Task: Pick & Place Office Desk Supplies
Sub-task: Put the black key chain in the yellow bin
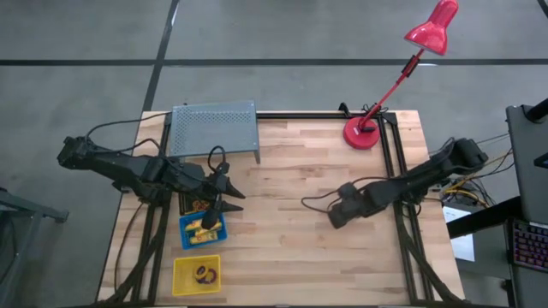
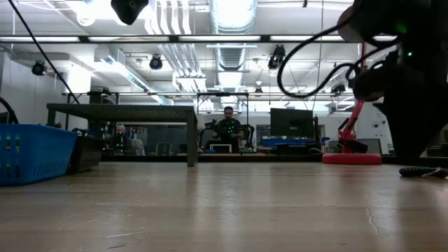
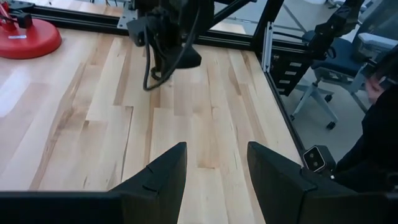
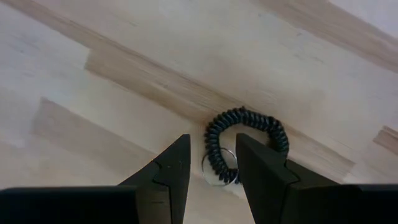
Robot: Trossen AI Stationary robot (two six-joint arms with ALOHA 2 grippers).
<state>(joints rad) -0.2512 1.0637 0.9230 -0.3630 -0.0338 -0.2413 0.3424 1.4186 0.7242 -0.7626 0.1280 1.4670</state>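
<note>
A black coiled ring [image 4: 245, 134] with a thin metal ring [image 4: 219, 169] on it lies flat on the wooden table. My right gripper [image 4: 211, 146] points down over it, open, one finger on each side of the coil's near part. In the high view the right gripper [image 1: 336, 214] hides the coil. My left gripper [image 1: 229, 197] hangs open above the blue bin [image 1: 203, 229], and the left wrist view shows nothing between the left gripper's [image 3: 214, 152] fingers. Yellow pieces [image 1: 205, 228] lie in the blue bin, and dark rings [image 1: 204, 274] in the yellow bin [image 1: 184, 282].
A grey perforated stand [image 1: 214, 128] sits at the far left of the table. The pink lamp's base [image 1: 366, 133] sits at the far right. A black bin [image 1: 195, 204] lies partly under my left gripper. Bare wood [image 1: 282, 248] lies between the arms. People sit in the room beyond.
</note>
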